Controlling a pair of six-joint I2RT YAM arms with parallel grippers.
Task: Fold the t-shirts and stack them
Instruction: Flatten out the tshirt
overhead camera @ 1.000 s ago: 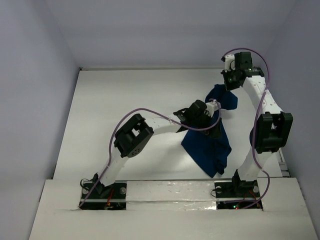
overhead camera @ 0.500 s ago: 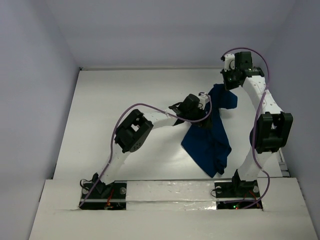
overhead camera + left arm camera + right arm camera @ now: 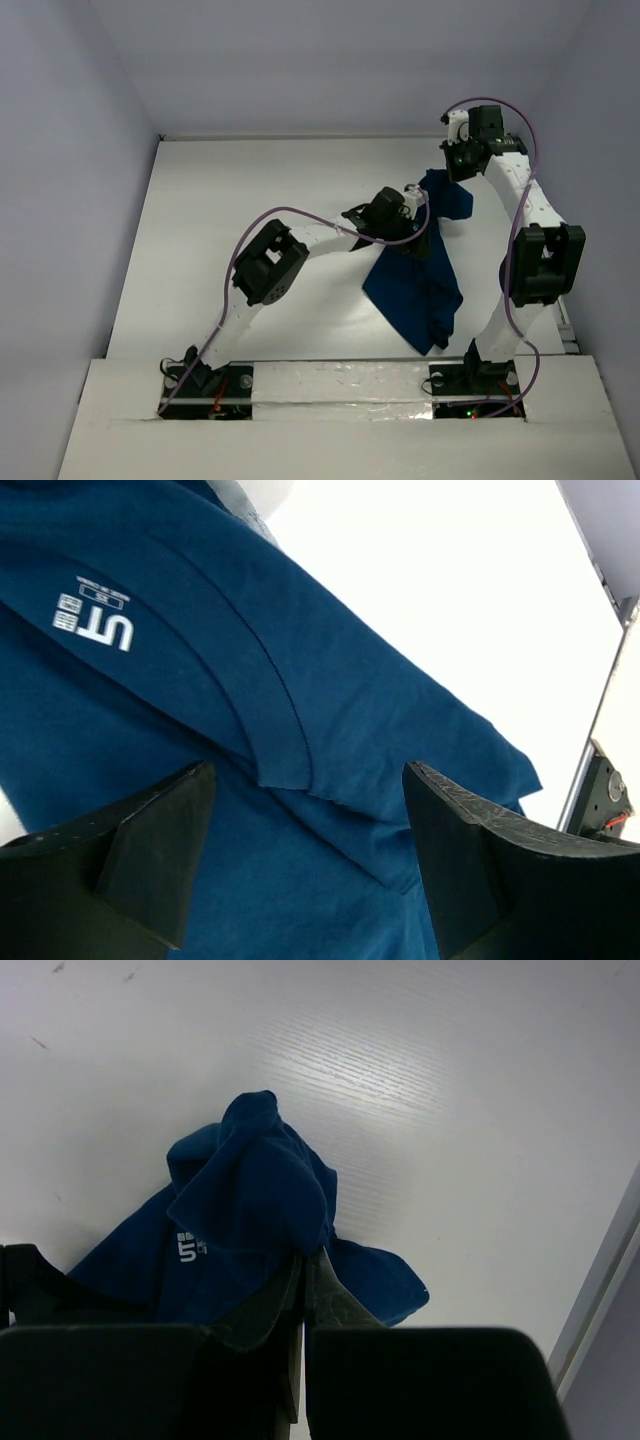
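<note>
left gripper (image 3: 308,790): fingers apart, nothing pinched. The navy t-shirt (image 3: 340,690) lies between and just beyond the tips, with a seamed edge there. right gripper (image 3: 303,1275): fingers together, clamped on a bunched part of the shirt and holding it up. The rest drapes onto the white table (image 3: 250,200), right side.
</note>
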